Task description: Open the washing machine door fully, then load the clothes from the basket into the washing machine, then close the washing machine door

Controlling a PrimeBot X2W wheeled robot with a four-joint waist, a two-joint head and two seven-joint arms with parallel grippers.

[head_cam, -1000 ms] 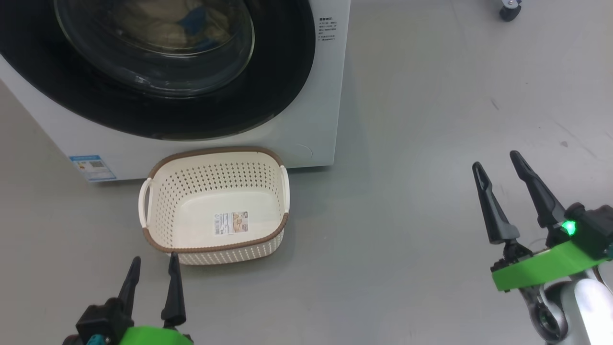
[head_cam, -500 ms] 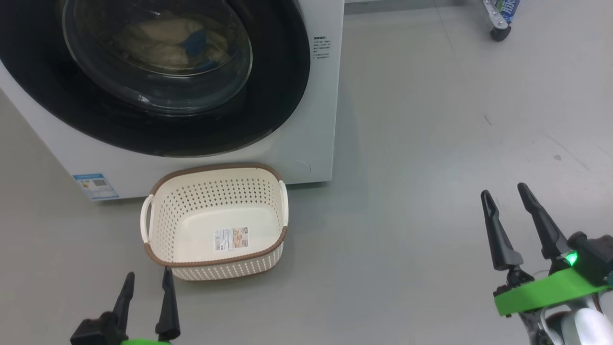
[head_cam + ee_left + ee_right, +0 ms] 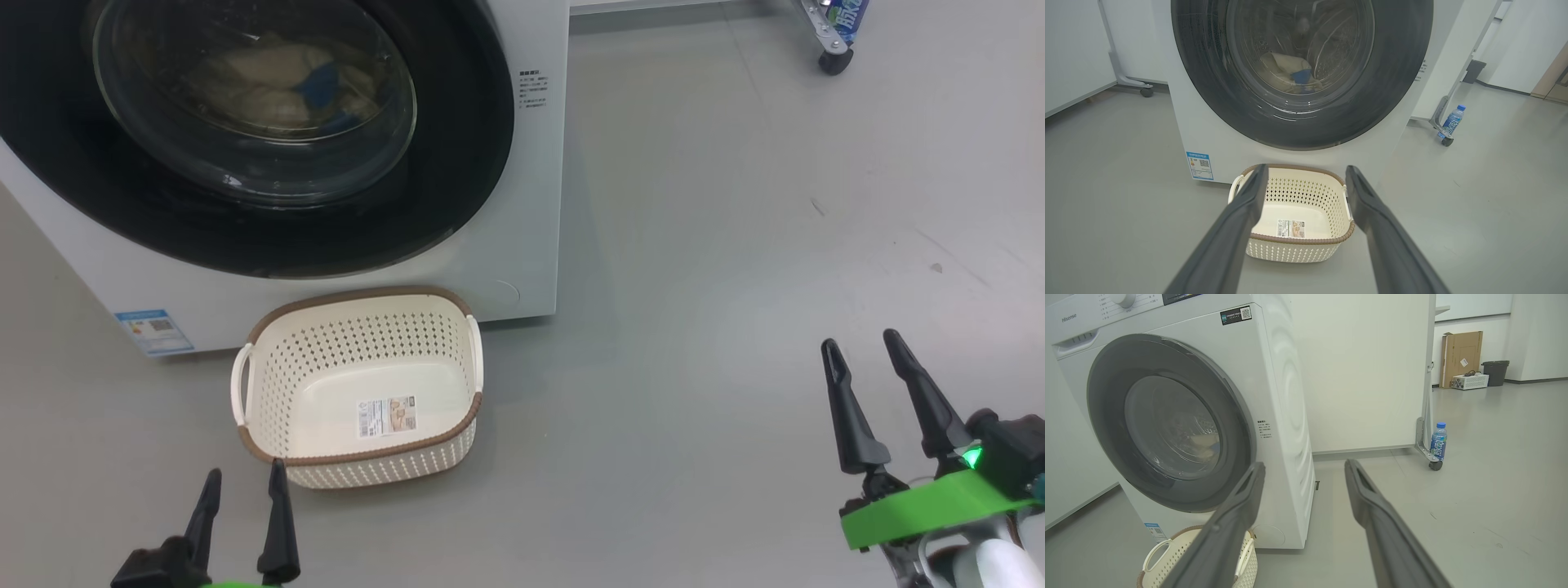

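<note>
The left gripper [image 3: 245, 469] and right gripper [image 3: 859, 339] are being held spread, empty; basket [image 3: 359, 292] just ahead of the left, door [image 3: 457, 188] beyond.

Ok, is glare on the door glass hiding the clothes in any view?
Head view: streaky reflections cross the washing machine door, but the clothes read clearly. Left wrist view: dimmer, clothes visible behind bright arcs. Right wrist view: glass hazy and oblique, clothes only a pale patch.
</note>
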